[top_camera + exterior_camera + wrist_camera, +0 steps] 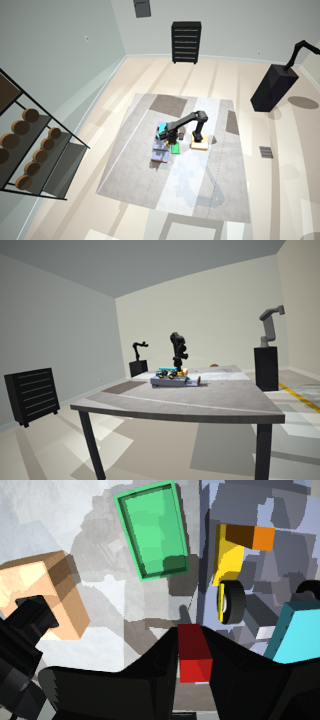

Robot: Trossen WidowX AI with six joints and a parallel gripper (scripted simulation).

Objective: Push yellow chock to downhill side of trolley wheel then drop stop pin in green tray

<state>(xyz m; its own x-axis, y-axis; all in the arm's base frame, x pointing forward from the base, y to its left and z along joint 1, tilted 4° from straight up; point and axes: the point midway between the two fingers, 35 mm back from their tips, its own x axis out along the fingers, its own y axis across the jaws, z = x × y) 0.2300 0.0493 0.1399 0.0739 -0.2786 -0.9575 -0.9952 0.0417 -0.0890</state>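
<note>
My gripper (178, 370) (187, 632) is shut on the red-headed stop pin (195, 652), whose grey shaft points down. It hangs above the table beside the ramp (160, 155) (168, 381) (250, 502), clear of the trolley. The green tray (175, 148) (188, 378) (156, 530) lies beside the ramp, ahead of the pin in the wrist view. The trolley (162, 128) (168, 368) (300, 630), with a cyan deck, stands on the ramp. The yellow chock (167, 143) (181, 373) (227, 560) sits on the ramp at the downhill side of one wheel (233, 601), seemingly touching it.
The arm's light wooden base block (199, 146) (65, 600) stands on the other side of the tray from the ramp. A brown end board (158, 161) (198, 381) closes the ramp's low end. The chock's orange handle (263, 538) stands up near the tray side.
</note>
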